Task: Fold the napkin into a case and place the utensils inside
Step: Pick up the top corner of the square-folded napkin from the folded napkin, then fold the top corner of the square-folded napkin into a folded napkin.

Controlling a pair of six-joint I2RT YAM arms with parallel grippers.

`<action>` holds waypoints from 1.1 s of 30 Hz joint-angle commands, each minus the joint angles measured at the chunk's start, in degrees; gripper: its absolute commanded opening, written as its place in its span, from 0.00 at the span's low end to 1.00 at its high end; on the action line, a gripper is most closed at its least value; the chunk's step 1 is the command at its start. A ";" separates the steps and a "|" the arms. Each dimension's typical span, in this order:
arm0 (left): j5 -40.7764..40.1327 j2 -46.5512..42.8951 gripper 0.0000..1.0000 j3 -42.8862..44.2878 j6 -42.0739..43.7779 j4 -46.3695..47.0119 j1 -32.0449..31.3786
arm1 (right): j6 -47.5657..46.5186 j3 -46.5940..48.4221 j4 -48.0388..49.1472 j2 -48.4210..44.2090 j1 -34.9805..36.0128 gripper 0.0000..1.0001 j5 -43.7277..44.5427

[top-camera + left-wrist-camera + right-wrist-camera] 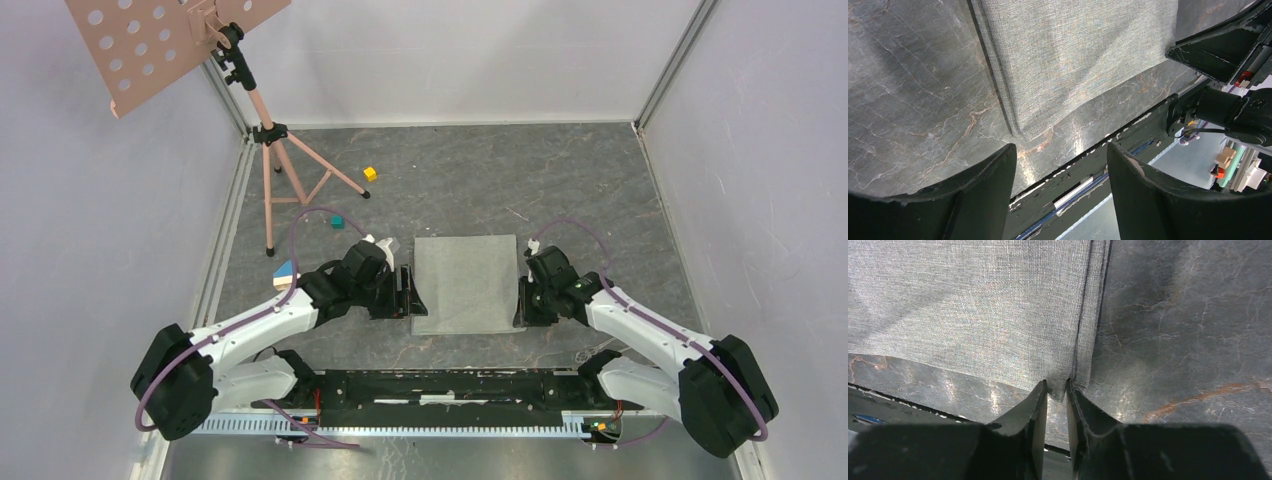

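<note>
The napkin (pixel 465 283) lies flat at the table's middle as a grey-green folded rectangle with layered hems on its sides. My left gripper (pixel 407 292) is at its left edge; in the left wrist view the jaws stand wide apart and empty, with the napkin's near left corner (pixel 1020 131) just ahead of them. My right gripper (pixel 521 303) is at the near right corner; in the right wrist view (pixel 1056 385) the fingers are nearly together, with the napkin's corner (pixel 1058 389) pinched between the tips. No utensils are in view.
A pink music stand with tripod legs (pixel 268 130) stands at the back left. A yellow cube (pixel 370 173) and a teal cube (pixel 337 221) lie near it. A blue and tan block (pixel 284 272) lies by the left arm. Walls enclose the table.
</note>
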 commanded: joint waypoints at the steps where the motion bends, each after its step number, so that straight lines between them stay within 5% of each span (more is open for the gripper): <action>1: -0.49 -1.08 0.73 0.08 -1.51 -0.27 0.22 | 0.82 1.28 0.27 -1.25 0.51 0.23 -0.27; 8: -2.85 2.57 0.75 -0.91 -1.00 1.18 0.31 | 1.64 2.91 1.58 -4.10 0.55 0.01 -2.57; 20: -4.08 7.01 0.55 -2.05 -0.54 3.63 0.31 | -1.72 5.86 18.57 0.36 0.62 0.01 -11.32; 23: -3.20 8.03 0.47 -2.80 -1.09 4.58 0.30 | -2.69 7.93 23.82 4.87 0.62 0.01 -13.84; 33: -1.83 8.35 0.43 -6.74 -3.09 7.72 0.22 | -8.13 21.20 31.31 21.99 0.62 0.01 -16.28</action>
